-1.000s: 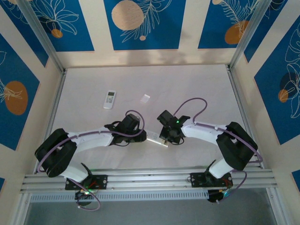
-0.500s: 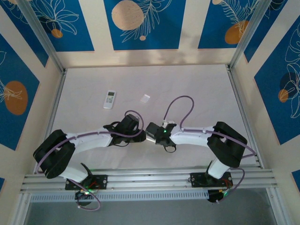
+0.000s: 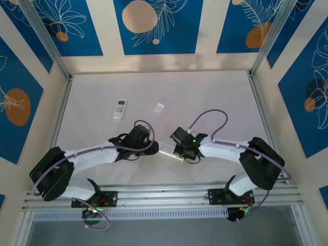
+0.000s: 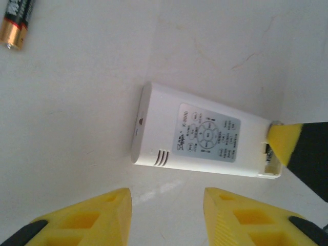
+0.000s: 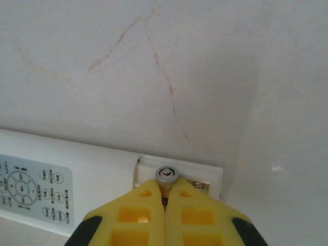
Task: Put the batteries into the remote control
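Note:
A white remote control (image 4: pixel 205 136) lies on the table with its printed label facing up. Its open battery compartment (image 5: pixel 205 177) is at one end. My right gripper (image 5: pixel 166 193) is shut on a battery (image 5: pixel 167 175), seen end-on and upright, right over that compartment. One yellow right fingertip (image 4: pixel 284 143) touches that end of the remote. My left gripper (image 4: pixel 166 215) stands open a short way from the remote's long side, nothing between its fingers. A loose battery (image 4: pixel 16 23), black with a gold end, lies apart. From above, both grippers (image 3: pixel 154 147) (image 3: pixel 179 150) flank the remote (image 3: pixel 168 150).
A second small white remote (image 3: pixel 119 108) lies toward the back left of the white table (image 3: pixel 215 92). A small pale flat piece (image 3: pixel 159 107) lies near the middle back. Metal rails (image 3: pixel 164 195) run along the near edge, and walls close in the other sides.
My right gripper swung left over the remote, then drew back a little to the right, still shut on its battery. The left arm's elbow shifted left and lower; its gripper stayed open.

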`<state>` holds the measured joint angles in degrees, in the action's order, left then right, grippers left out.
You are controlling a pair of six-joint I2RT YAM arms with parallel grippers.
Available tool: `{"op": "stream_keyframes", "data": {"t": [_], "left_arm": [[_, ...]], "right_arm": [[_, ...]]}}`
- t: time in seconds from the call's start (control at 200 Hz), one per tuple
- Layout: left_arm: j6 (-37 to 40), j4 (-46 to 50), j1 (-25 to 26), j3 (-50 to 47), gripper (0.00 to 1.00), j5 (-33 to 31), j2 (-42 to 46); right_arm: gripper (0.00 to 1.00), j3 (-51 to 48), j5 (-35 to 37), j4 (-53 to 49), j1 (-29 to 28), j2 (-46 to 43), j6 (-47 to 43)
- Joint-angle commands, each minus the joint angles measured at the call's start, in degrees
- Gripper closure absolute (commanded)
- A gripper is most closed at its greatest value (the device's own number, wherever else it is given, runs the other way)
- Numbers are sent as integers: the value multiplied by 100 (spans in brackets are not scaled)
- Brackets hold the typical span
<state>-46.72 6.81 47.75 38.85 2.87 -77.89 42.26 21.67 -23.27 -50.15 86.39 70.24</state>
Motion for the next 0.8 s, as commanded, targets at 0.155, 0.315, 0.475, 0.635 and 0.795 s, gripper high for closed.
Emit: {"op": "stream_keyframes", "data": {"t": [0.155,0.315,0.475,0.635,0.795], "left_arm": [[-105,110,120,-31,58,-147,64],[-97,83,156,9,58,-138,46],[-70,145,194,-1,58,-240,148],[81,325,191,181,58,-373,-53],[172,419,191,366,58,-442,-259]], "right_arm": [[100,-1180,-4610,493,-714,334,1072],[100,-1156,-4596,491,-683,144,1116],[100,-954,-3987,-103,-603,210,698],[100,-400,-2869,-1105,-441,987,-232],[100,-141,-2787,-1044,-296,1116,-324]]}}
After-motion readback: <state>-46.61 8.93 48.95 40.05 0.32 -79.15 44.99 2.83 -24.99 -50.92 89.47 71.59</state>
